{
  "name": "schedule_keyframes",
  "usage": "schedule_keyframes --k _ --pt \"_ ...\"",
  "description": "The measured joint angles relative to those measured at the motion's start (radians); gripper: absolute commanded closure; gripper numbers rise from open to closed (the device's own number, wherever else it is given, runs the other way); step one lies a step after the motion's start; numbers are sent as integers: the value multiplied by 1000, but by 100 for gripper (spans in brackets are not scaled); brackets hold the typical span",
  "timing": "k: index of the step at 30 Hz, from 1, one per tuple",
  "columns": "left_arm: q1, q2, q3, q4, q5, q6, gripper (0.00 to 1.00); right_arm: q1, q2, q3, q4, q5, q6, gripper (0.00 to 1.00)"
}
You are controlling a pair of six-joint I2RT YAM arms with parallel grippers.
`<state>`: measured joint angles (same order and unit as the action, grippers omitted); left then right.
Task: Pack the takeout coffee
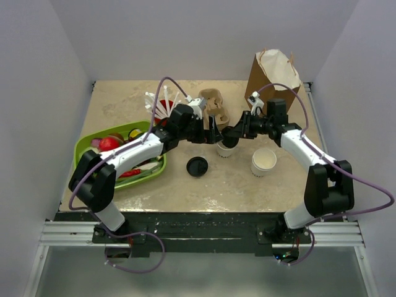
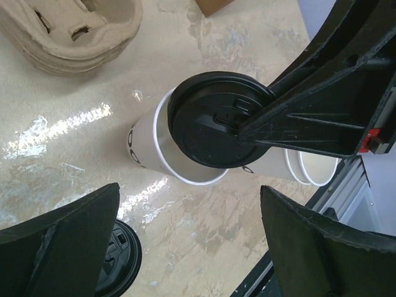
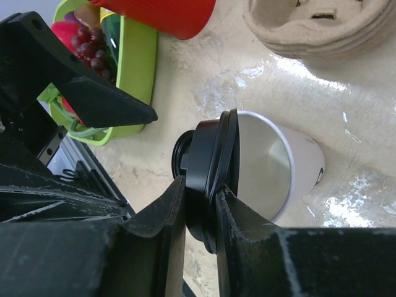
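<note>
— Where is your takeout coffee (image 1: 226, 148) sitting?
— Mid-bench (image 1: 235, 185): the white cup (image 2: 148, 142) is standing open, with its black lid (image 2: 204, 124) tilting at the rim.
— And the fingers?
— Your left fingers (image 2: 62, 241) are hanging spread wide beside the cup; your right fingers (image 3: 253, 247) are pinching the lid's edge.

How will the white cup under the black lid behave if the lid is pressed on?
Probably light and tippy: the cup looks empty inside and stands free on the glossy table. Its paper wall may dent if squeezed. The lid, pinched by its edge in the right gripper, sits tilted, so pressing could shove the cup sideways.
</note>
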<state>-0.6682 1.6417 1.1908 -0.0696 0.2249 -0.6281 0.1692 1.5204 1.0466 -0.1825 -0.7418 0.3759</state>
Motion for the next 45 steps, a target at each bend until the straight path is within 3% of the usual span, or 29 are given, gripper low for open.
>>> schedule_keyframes --k 15,31,45 --pt "0 89 2 31 31 -7 0 0 12 21 -50 71 -6 58" --pt "0 103 11 56 60 -122 11 0 11 35 -113 181 -37 53" --pt "0 168 29 68 80 -176 15 0 21 38 -119 183 -63 47"
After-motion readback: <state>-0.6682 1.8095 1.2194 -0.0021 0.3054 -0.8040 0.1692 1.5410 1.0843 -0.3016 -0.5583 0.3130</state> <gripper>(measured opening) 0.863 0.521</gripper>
